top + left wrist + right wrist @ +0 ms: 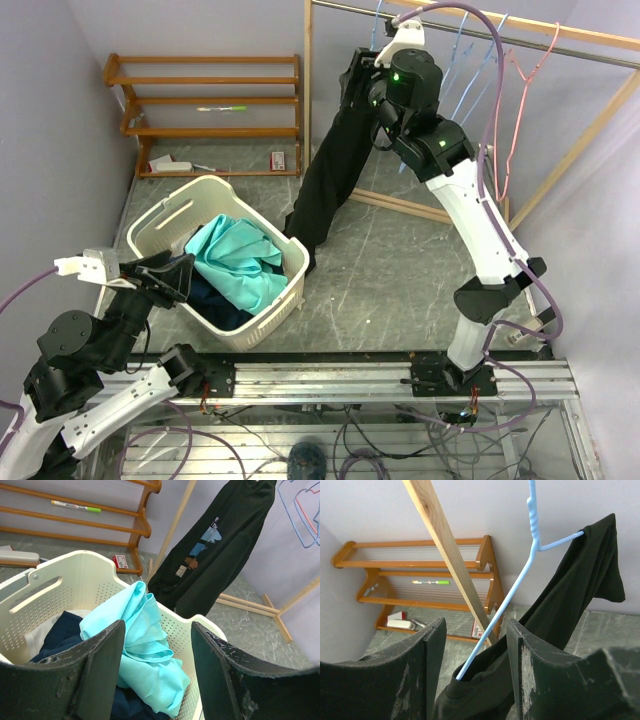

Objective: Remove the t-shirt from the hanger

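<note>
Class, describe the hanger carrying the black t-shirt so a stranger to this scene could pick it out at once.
Find the wooden-framed clothes rail at the back right. Go to its left end, beside the upright wooden post. The light blue hanger there is the only one carrying a garment, the black t-shirt; the other blue hangers and the pink hanger hang bare.

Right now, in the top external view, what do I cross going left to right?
laundry basket → black t-shirt → right gripper → light blue hangers → pink hanger. I left out the left gripper and the wooden shelf because they overlap the basket's span.
</note>
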